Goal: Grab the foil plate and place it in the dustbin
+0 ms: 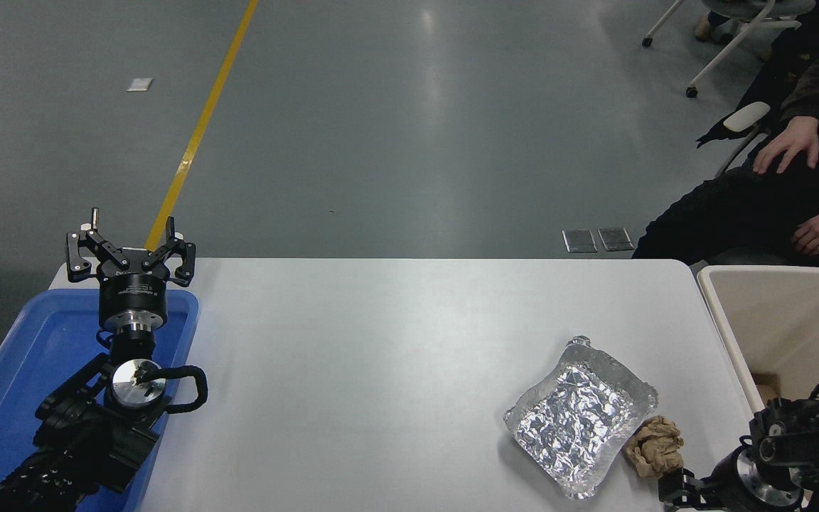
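Nearest the camera, at the lower right edge, sits the robot's right arm, black and jointed, with its right gripper low at the frame's bottom; only a dark stub of the fingers shows, so I cannot tell whether they are spread or closed. At the lower left, the parked left arm rises over a shallow blue tray of smooth plastic, and the left gripper points away from the camera with its fingers spread wide, holding nothing.

From largest to smallest: the table is a broad, matte white slab with rounded corners. Against its right edge, at about 3 o'clock, stands the dustbin, a cream plastic box with a smooth rounded rim, open at the top. The foil plate lies flat on the table at about 4 o'clock, near the bin's left wall. It is shiny silver, roughly rectangular with rounded corners, its floor heavily crinkled and its raised rim wrinkled and uneven. Touching its lower right corner is a small crumpled ball of brown paper, soft and dull.

The plate looks very light and thin, likely to bend or crush under a firm squeeze and to slide on the smooth table if nudged. The raised rim seems the best place to pinch, probably the right-hand edge nearest the gripper, above the paper ball so as not to catch it too.

At 2 o'clock, beyond the table, a person in dark clothes sits with a hand resting on one knee.
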Controlling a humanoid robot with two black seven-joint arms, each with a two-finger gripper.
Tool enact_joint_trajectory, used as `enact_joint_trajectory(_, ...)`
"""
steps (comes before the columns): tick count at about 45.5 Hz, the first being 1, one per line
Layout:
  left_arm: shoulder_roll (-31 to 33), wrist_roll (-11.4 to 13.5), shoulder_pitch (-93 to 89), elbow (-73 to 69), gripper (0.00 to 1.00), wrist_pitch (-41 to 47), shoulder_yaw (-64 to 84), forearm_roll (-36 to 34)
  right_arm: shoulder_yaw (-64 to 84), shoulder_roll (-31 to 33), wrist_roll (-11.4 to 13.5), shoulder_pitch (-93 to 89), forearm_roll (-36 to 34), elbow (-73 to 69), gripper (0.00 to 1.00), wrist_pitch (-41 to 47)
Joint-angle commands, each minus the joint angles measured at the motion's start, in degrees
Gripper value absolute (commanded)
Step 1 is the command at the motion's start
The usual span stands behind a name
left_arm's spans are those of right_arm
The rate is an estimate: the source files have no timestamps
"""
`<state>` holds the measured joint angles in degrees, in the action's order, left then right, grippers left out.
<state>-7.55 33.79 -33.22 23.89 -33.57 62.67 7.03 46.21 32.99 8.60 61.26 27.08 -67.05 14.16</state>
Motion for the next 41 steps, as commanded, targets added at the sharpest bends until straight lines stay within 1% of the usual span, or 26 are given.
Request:
enact_joint_trajectory(1, 0.3, 0.3, 0.0, 0.0, 0.99, 0.0, 0.0, -0.2, 0.0, -0.2, 0.0, 0.0, 0.1, -0.1, 1.0, 0.0)
enact_joint_trajectory(19, 0.2, 0.1, 0.0, 0.0, 0.99, 0.0, 0.0, 0.0, 0.0, 0.8, 0.0, 2.8, 0.2, -1.9, 1.0, 0.3)
enact_joint_trajectory(26, 0.2, 0.1, 0.0, 0.0, 0.99, 0.0, 0.0, 0.0, 0.7, 3.5, 0.1, 6.8, 0.3, -5.1, 1.0, 0.9)
enact_joint_trajectory(35, 0.2, 0.1, 0.0, 0.0, 0.99, 0.0, 0.0, 0.0, 1.8, 8.4, 0.1, 9.2, 0.5, -8.1, 1.0, 1.2)
enact_joint_trajectory(41, 0.2, 0.1, 0.0, 0.0, 0.99, 0.0, 0.0, 0.0, 5.0, 11.7, 0.3, 14.8, 0.7, -11.6, 1.0, 3.6)
